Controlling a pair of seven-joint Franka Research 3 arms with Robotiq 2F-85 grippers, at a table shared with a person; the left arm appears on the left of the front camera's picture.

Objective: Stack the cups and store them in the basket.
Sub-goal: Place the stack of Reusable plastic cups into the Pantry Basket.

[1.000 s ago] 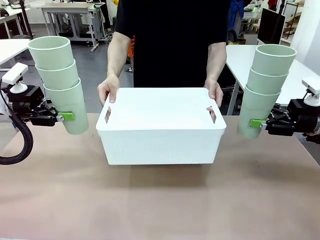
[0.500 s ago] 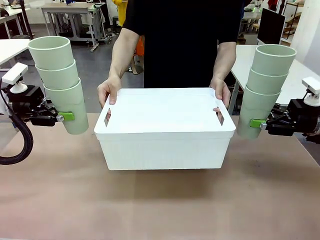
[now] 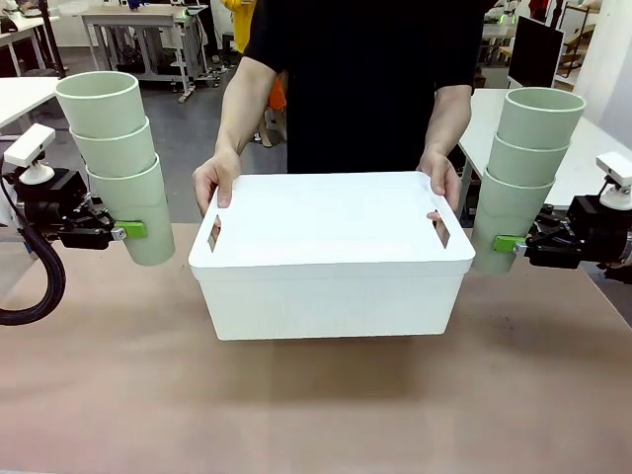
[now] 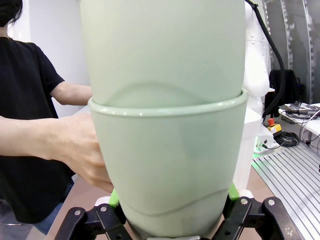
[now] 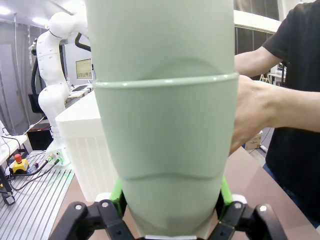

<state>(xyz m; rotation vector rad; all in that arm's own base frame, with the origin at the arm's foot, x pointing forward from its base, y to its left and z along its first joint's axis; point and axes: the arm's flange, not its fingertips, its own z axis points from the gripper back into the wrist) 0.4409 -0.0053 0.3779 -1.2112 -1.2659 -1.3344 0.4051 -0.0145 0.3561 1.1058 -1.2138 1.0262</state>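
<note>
Each gripper holds its own upright stack of three pale green cups above the table. The left stack point(image 3: 117, 158) hangs at the far left, with my left gripper point(image 3: 130, 230) shut on its bottom cup. The right stack point(image 3: 523, 173) hangs at the far right, with my right gripper point(image 3: 507, 243) shut on its bottom cup. Between them sits the white basket point(image 3: 331, 286), a person's hands point(image 3: 215, 183) on its far corners. Up close, the left cups point(image 4: 165, 150) sit between the left gripper's point(image 4: 170, 220) green pads. The right cups point(image 5: 165, 125) sit likewise in the right gripper point(image 5: 170, 205).
The brown table point(image 3: 316, 415) has bare room in front of the basket and beside it under both stacks. The person stands at the far edge behind the basket. In the right wrist view, the basket's wall point(image 5: 82, 140) lies beyond the cups, next to the person's hand point(image 5: 257, 115).
The person has brought the basket nearer to me and slightly to the right. Both arms and their cup stacks have stayed still.
</note>
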